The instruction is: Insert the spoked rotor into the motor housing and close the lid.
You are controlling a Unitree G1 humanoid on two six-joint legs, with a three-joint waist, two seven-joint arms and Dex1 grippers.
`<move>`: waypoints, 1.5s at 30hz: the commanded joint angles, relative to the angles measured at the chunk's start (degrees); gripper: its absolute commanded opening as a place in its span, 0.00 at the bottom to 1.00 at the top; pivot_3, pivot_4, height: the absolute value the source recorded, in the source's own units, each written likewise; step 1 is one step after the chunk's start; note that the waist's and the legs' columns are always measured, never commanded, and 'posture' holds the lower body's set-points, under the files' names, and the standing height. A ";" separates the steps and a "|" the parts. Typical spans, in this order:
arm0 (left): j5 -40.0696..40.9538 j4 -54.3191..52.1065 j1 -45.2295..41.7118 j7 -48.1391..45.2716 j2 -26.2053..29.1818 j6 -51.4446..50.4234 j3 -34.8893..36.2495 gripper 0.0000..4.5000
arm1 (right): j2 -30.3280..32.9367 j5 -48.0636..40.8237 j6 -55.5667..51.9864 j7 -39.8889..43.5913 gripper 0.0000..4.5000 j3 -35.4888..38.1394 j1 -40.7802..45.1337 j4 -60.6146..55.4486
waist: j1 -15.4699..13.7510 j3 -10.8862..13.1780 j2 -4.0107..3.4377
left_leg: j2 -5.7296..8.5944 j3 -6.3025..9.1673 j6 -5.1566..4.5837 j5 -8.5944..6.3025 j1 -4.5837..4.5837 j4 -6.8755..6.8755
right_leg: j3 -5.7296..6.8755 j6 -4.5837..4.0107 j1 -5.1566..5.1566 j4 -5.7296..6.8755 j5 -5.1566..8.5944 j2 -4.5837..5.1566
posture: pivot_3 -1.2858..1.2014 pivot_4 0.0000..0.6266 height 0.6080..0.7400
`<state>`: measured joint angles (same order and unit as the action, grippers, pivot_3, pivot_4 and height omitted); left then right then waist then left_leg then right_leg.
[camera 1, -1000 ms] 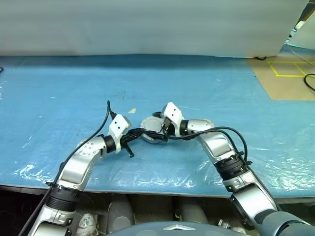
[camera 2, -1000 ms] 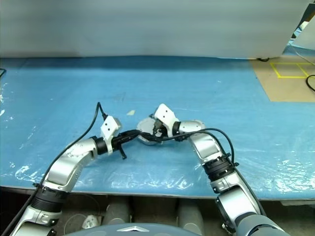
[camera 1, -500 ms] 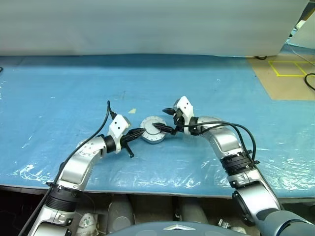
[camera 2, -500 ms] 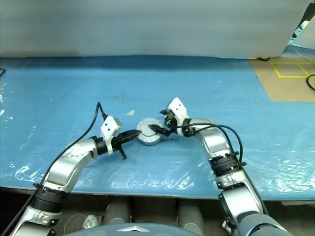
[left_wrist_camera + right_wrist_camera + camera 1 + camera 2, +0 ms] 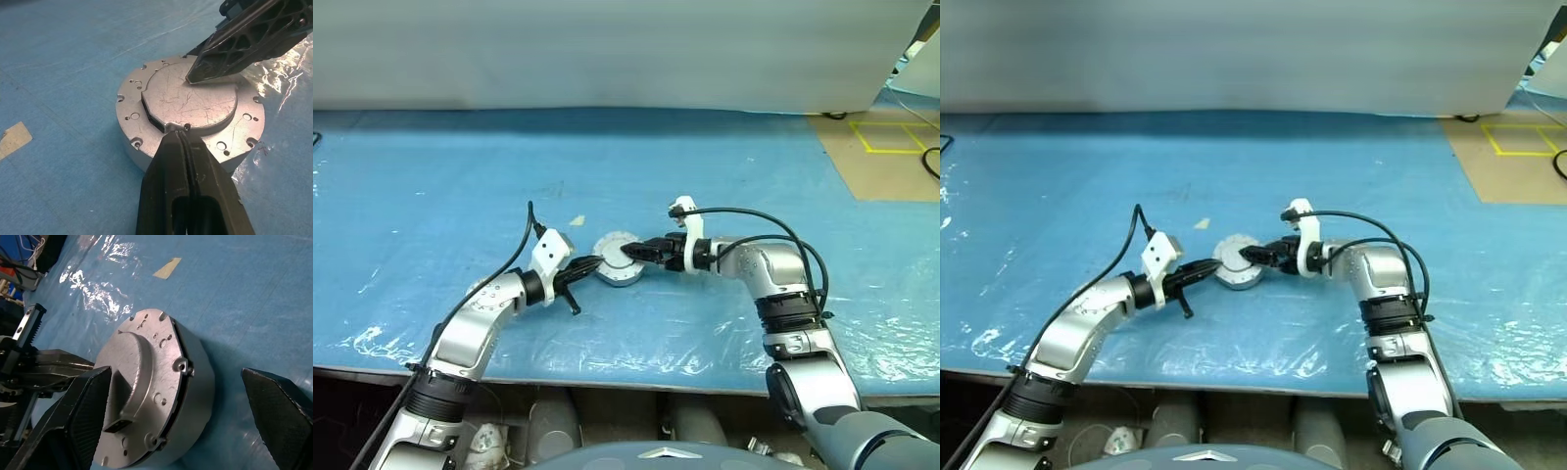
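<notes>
The motor housing [image 5: 618, 260] lies flat on the blue table, its scratched silver lid [image 5: 193, 100] on top. The spoked rotor is hidden. My left gripper [image 5: 593, 262] is shut, and its tips [image 5: 182, 139] press against the housing's near rim from the left. My right gripper [image 5: 631, 251] comes in from the right and stands wide open. One of its fingers [image 5: 230, 46] hovers with its tip at the lid's top. In the right wrist view the housing [image 5: 161, 396] sits between the spread fingers [image 5: 78, 421], with nothing gripped.
A scrap of tape [image 5: 576, 221] lies just behind the housing. Crinkled clear film [image 5: 891, 343] covers the table near its front edge. At the far right a brown sheet with yellow lines [image 5: 886, 137] lies on the table. A pale wall [image 5: 607, 49] closes the back.
My right gripper has rolled and drawn back to the right, off the top of the housing, so the lid now shows. The left gripper and the housing have stayed put.
</notes>
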<state>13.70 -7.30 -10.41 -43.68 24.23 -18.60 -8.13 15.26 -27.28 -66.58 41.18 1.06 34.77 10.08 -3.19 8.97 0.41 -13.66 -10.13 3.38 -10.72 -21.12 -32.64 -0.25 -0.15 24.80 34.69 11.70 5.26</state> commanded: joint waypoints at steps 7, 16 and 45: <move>-0.70 1.29 0.79 -0.20 -0.24 -0.05 -1.46 0.00 | -4.96 -11.07 -14.57 -5.75 0.99 17.15 4.96 5.34 | -0.30 0.00 -0.06 | 0.01 -0.02 0.03 0.02 0.02 0.02 | -0.05 0.00 0.06 0.05 0.00 -0.01 | 0.52 0.24 1.00; -0.82 1.48 0.77 -0.18 0.11 0.43 -0.98 0.00 | -13.68 -13.68 -21.83 -12.33 0.90 25.36 5.84 5.19 | -0.62 -0.02 -0.08 | 0.00 -0.03 0.16 0.09 0.05 0.25 | -0.02 0.00 0.15 0.01 0.00 -0.06 | 0.52 0.24 1.00; 3.98 -0.62 0.95 -3.19 0.08 2.84 2.54 0.00 | 2.52 -7.41 -2.24 -0.07 0.42 -2.60 -3.60 -1.98 | -0.73 -0.07 -0.16 | 0.01 -0.02 0.35 0.03 0.09 0.39 | -0.02 -0.02 0.17 0.00 0.15 -0.09 | 0.52 0.24 1.00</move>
<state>15.78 -5.59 -10.13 -45.79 23.56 -15.79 -7.04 16.82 -35.02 -70.52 39.73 -0.63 30.59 8.75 -3.92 8.90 0.24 -13.65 -10.15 3.73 -10.69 -21.05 -32.25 -0.28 -0.17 24.99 34.69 11.85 5.17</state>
